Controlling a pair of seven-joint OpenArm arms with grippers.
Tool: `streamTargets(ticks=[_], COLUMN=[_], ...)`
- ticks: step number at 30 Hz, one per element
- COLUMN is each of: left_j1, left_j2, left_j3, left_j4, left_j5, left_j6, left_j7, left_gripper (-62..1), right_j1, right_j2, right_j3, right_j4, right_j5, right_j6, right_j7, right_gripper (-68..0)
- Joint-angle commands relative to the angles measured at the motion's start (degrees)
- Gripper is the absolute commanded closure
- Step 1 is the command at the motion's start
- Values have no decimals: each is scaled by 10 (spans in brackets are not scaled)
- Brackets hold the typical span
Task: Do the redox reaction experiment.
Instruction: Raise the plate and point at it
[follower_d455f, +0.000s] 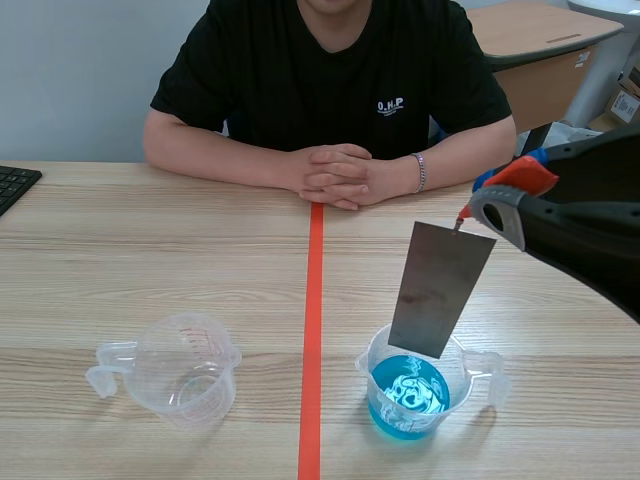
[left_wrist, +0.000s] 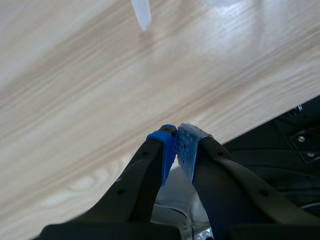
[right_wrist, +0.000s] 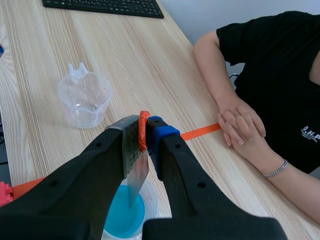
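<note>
Metal plate (follower_d455f: 440, 288): hung by the middle of its top edge from a red clip in the right hand (follower_d455f: 497, 197), long axis near upright and slightly tilted. Its lower edge hangs at the rim of the cup of blue liquid (follower_d455f: 408, 398) on the bench (follower_d455f: 150, 250), so a straight lowering looks due. Left hand (left_wrist: 176, 143): closed on nothing at the bench's near edge; the right hand is the one placed to act.

A pale wall (follower_d455f: 80, 70), with a wooden desk (follower_d455f: 545, 30) beyond.
</note>
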Motion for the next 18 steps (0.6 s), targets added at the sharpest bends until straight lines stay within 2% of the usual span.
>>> streamTargets(ticks=[1, 8, 11, 15, 18], left_j1=[-16, -88, -127, -194, -251], left_j2=[-19, -96, -123, -139, -143], left_j3=[1, 14, 34, 67, 107], left_j4=[6, 7, 7, 7, 7], left_j5=[-7, -17, -35, -51, -53], left_j6=[-1, -2, -25, -51, -55], left_j7=[-4, -12, -12, -13, -21], left_gripper=[-42, -42, -42, -42, -42], right_j1=[3, 3, 3, 3, 3], right_j2=[8, 8, 8, 8, 8], right_j3=[5, 5, 5, 5, 5], right_j4=[11, 13, 13, 13, 13], right_j5=[12, 14, 14, 14, 14], right_j6=[3, 3, 3, 3, 3], right_j7=[6, 6, 6, 6, 6], right_gripper=[-15, -15, -15, -15, -15])
